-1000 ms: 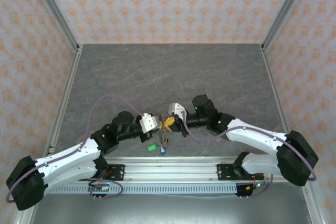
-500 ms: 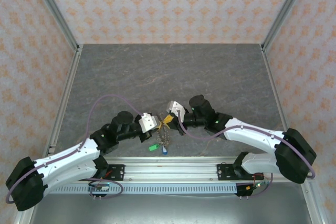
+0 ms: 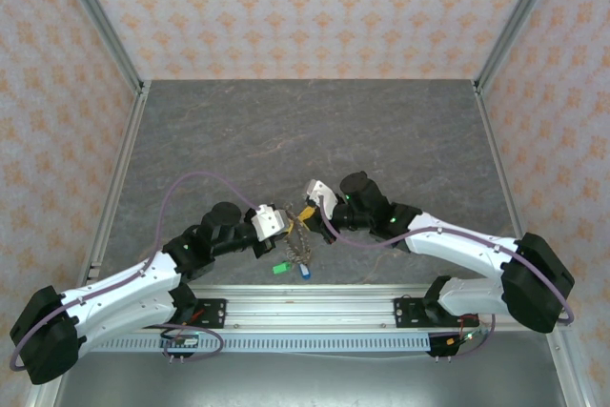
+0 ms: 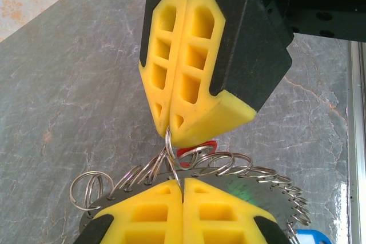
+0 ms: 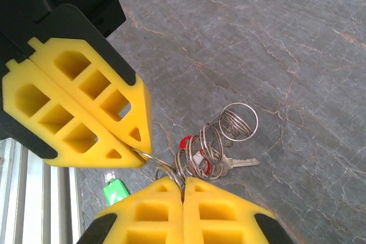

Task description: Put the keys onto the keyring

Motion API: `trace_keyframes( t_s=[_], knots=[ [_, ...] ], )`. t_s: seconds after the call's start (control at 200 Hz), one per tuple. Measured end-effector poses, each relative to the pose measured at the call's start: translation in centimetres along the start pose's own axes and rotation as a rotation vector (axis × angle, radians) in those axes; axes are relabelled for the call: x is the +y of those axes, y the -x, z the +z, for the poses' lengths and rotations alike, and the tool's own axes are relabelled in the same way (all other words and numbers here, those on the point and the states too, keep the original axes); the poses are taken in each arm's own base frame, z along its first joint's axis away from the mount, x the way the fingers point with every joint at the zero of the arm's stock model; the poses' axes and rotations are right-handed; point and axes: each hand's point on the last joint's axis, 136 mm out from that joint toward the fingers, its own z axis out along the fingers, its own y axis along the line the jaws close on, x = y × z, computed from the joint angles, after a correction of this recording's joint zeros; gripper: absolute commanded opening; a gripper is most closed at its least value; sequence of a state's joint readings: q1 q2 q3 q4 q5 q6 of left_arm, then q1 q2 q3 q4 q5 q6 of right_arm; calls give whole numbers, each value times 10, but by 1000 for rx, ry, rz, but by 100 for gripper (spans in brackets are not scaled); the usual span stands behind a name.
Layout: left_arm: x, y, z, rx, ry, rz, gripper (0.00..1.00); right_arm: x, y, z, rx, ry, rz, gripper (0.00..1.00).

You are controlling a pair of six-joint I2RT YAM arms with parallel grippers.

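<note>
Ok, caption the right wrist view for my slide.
Yellow-fingered left gripper and right gripper, both shut, pinch one thin silver wire ring.

Table (image 3: 305, 121): grey, veined like stone.
Walls (image 3: 305, 7): papered in peach, set around table.
Posts (image 3: 98, 21): metal, at table's far corners.

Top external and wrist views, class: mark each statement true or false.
1. The jaws of the left gripper and the right gripper are both shut. True.
2. Both pinch the thin grey metal wire keyring. True.
3. The small green plastic tag is held by the right gripper. False: it lies on the grey stone-patterned table, near the arms' bases.
4. The small silver key lies by the far wall. False: it lies right beside the keyring.
</note>
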State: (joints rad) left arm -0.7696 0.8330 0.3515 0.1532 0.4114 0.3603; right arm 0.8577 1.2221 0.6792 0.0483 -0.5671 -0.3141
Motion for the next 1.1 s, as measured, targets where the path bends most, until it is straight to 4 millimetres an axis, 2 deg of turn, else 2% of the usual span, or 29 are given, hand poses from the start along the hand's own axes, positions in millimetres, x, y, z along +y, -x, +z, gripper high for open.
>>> trace_keyframes(
  t_s=[0.2, 0.305, 0.53, 0.621, 0.731, 0.856, 0.961, 1.096],
  knots=[
    [0, 2, -1, -7, 1, 1, 0, -1, -1, -2, 43, -9, 4, 3],
    [-1, 5, -2, -20, -7, 1, 0, -3, -4, -4, 78, -23, -1, 0],
    [-2, 11, -2, -45, -13, -11, 0, -6, 1, -8, 119, -45, -15, 2],
    [-2, 11, -2, -47, -17, -12, 0, -6, -3, -7, 135, -42, -10, 7],
    [-6, 17, -4, -72, -36, -8, 0, -17, -16, -7, 183, -85, 15, 18],
    [-7, 20, -5, -82, -42, -11, 0, -23, -21, -8, 204, -114, 22, 21],
    [-7, 20, -5, -83, -44, -11, 0, -22, -20, -12, 190, -121, 15, 16],
    [-7, 20, -5, -83, -44, -12, 0, -16, -14, -23, 141, -117, -7, 0]
  ],
)
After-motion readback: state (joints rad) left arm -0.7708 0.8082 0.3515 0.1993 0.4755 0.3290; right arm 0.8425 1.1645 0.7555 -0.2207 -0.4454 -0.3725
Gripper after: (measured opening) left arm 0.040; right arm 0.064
